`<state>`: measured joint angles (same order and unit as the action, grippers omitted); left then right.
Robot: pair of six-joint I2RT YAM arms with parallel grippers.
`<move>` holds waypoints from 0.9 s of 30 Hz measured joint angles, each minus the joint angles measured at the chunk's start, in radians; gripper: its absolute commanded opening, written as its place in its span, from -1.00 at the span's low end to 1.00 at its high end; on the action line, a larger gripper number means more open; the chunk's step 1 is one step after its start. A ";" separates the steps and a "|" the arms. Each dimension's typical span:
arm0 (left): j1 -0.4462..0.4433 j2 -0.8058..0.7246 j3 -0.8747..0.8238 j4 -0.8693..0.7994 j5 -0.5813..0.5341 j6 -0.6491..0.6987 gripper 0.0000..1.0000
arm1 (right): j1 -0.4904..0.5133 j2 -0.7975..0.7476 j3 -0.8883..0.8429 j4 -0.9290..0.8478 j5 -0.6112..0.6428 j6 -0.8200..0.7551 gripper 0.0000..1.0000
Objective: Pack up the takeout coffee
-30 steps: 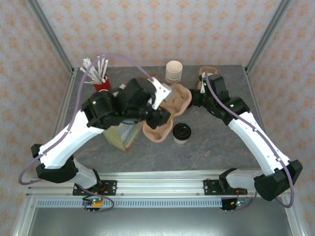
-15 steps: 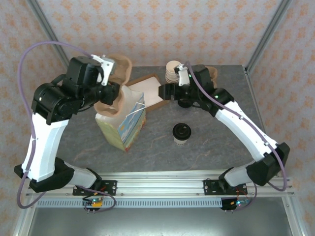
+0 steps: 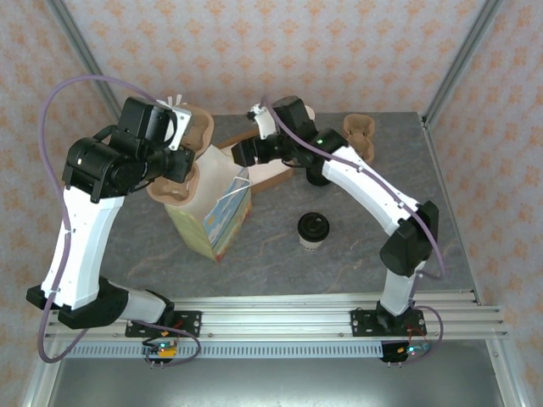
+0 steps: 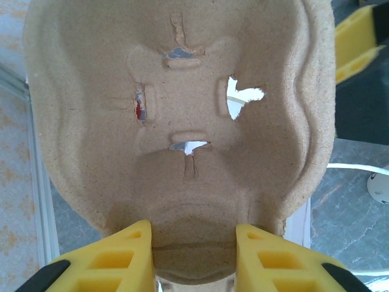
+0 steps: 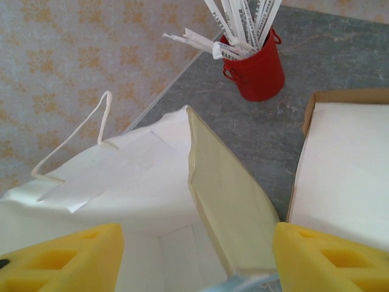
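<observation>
Black plastic lids the small brown-and-cream paper cup of takeout coffee, which stands upright on the grey stone-patterned bench. It is near the right of a tall paper bag with a printed side and well apart from both arms. The left jaws are clamped on the edge of a brown moulded-pulp cup carrier. The right jaws are spread wide at the bag's open mouth, gripping nothing.
</observation>
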<state>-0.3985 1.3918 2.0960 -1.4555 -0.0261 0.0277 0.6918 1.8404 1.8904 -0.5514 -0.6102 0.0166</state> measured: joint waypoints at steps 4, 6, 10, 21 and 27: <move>0.000 -0.001 -0.024 0.002 0.019 0.000 -0.38 | 0.008 0.082 0.101 -0.048 -0.001 -0.034 0.08; 0.000 -0.004 -0.040 0.005 0.024 0.000 -0.38 | 0.010 0.116 0.137 -0.074 -0.003 -0.043 -0.01; 0.000 -0.005 -0.050 0.009 0.026 0.000 -0.38 | 0.010 0.161 0.180 -0.113 -0.013 -0.049 -0.14; 0.000 -0.005 -0.052 0.019 0.037 0.000 -0.40 | 0.016 0.168 0.188 -0.154 -0.018 -0.058 -0.45; 0.000 -0.011 -0.111 0.089 0.048 0.008 -0.43 | 0.016 0.168 0.190 -0.160 -0.010 -0.059 -0.53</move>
<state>-0.3985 1.3804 1.9846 -1.3666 0.0219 0.0360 0.7074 2.0087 2.0804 -0.7113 -0.6205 -0.0425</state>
